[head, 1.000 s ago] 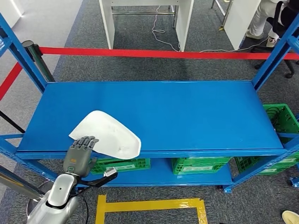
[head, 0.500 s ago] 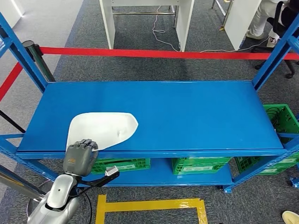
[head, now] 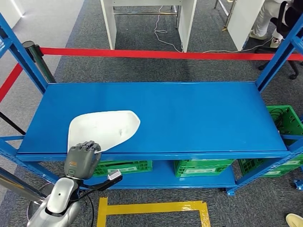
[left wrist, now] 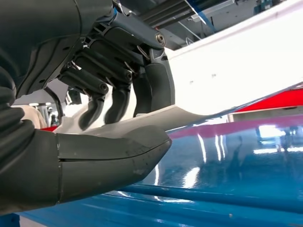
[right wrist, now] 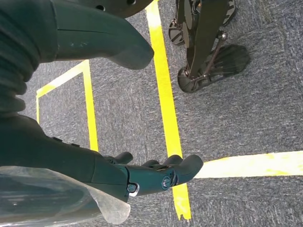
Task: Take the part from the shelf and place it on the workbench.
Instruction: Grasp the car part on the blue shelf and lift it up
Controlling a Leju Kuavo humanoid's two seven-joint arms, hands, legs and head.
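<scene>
A white, flat, teardrop-shaped part [head: 102,128] is held tilted up above the blue shelf [head: 200,118] near its front left, pointed end to the right. My left hand [head: 81,160] grips the part's near edge at the shelf's front lip. In the left wrist view the dark fingers [left wrist: 118,94] curl over the white part [left wrist: 243,71] and the grey thumb [left wrist: 107,161] sits under it. My right hand [right wrist: 118,172] hangs above the carpet, fingers apart from the thumb, holding nothing.
Green crates [head: 198,168] stand on the lower shelf level, another [head: 282,118] at the right. A red barrier tape [head: 161,54] runs behind the shelf. Yellow floor tape [head: 153,208] marks the carpet in front. A seated person [head: 271,19] is at the far right.
The part swung from pointing toward the front right to pointing right along the shelf. My left hand's fingers went from lying flat on it to curling over its near edge.
</scene>
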